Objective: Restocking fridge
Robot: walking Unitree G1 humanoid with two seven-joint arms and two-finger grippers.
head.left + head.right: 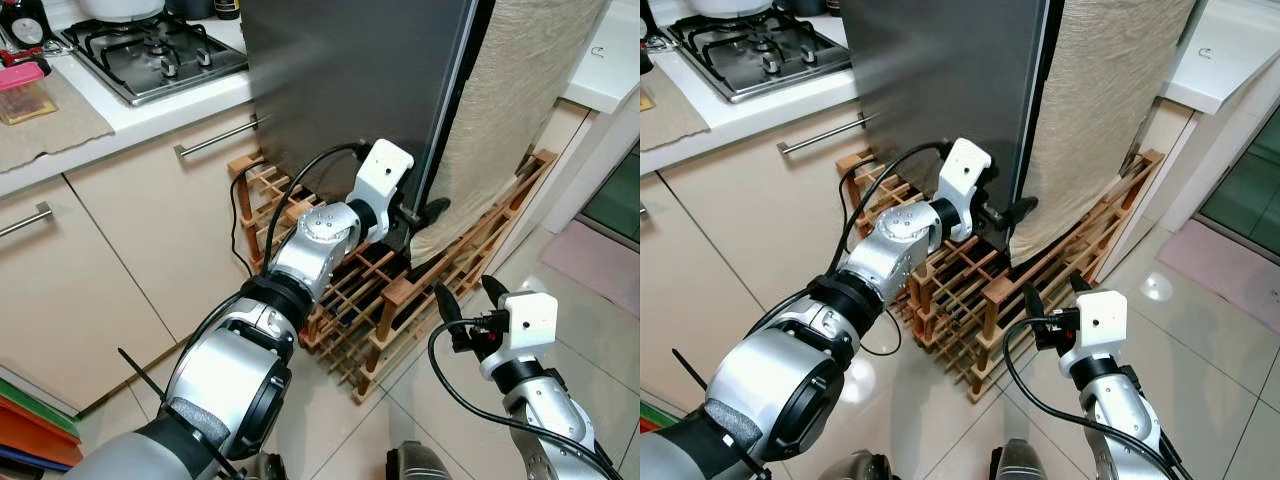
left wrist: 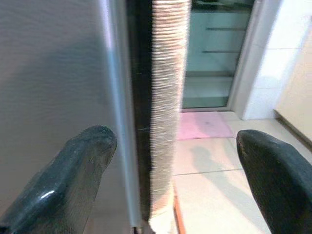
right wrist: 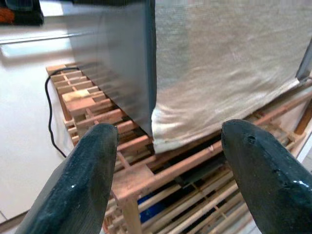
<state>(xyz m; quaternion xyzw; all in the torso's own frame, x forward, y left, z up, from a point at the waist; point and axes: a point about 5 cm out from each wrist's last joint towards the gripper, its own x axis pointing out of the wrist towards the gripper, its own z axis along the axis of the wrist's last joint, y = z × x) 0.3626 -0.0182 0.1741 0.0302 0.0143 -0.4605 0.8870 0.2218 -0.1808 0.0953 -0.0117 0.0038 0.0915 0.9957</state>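
The dark grey fridge door [image 1: 350, 80] is shut, and a beige woven cloth [image 1: 520, 90] hangs beside it on the right. My left gripper [image 1: 420, 215] is open at the door's right edge, low down. In the left wrist view its fingers [image 2: 73, 180] straddle the seam between door and cloth [image 2: 168, 97]. My right gripper [image 1: 466, 292] is open and holds nothing. It hovers lower and to the right, facing the fridge's bottom corner [image 3: 148, 117] and the cloth's hem.
The fridge stands on a wooden slatted rack [image 1: 400, 290] that juts out over the tiled floor. A black cable [image 1: 238, 230] runs down beside it. On the left are a counter with a gas hob [image 1: 150, 50] and cabinets with bar handles [image 1: 215, 137]. A pink mat [image 1: 595, 262] lies at the right.
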